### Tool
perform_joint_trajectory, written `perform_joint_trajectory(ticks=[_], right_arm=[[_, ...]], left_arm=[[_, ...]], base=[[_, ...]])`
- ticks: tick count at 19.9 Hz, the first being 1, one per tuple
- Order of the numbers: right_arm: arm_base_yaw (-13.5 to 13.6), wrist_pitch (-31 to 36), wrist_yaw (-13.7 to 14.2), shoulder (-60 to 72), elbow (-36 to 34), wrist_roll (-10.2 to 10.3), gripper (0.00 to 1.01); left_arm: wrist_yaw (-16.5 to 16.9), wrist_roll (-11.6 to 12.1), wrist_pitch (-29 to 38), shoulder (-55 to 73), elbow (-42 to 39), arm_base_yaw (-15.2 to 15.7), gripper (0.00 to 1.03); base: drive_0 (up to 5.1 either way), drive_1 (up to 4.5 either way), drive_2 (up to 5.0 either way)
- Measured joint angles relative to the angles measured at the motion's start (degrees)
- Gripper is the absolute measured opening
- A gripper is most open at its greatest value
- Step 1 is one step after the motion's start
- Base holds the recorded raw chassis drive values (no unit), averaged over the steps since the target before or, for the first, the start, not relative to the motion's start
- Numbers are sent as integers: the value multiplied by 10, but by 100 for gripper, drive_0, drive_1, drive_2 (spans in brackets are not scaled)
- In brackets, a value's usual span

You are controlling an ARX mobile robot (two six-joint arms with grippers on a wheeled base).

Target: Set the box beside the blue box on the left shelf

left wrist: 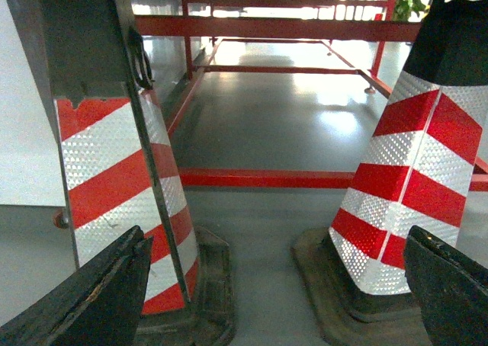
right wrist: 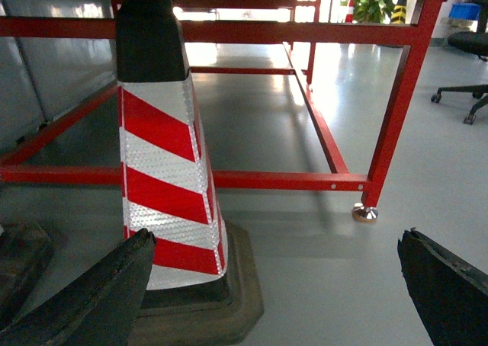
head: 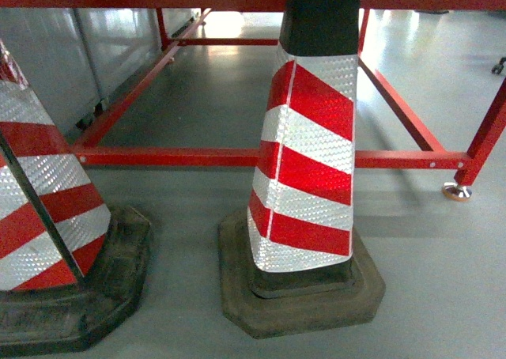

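Currently neither the box nor any blue box on a shelf appears in any view; only a small blue object sits far off at the upper right of the right wrist frame, too small to identify. Left claw (left wrist: 278, 289) hangs spread wide and empty, right claw (right wrist: 278, 289) likewise, both low and facing two striped traffic cones (head: 304, 161) standing on the grey floor (head: 427, 264) before a red frame (head: 213, 157). Likely the base must drive around them first.
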Motion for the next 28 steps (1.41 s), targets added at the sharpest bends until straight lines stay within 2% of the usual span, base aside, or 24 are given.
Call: perform_joint_trajectory(ticks=[28], right_arm=[[0,0,1,0,0,0,98]], left_arm=[[1,0,0,0,0,0,98]], base=[[0,0,0]])
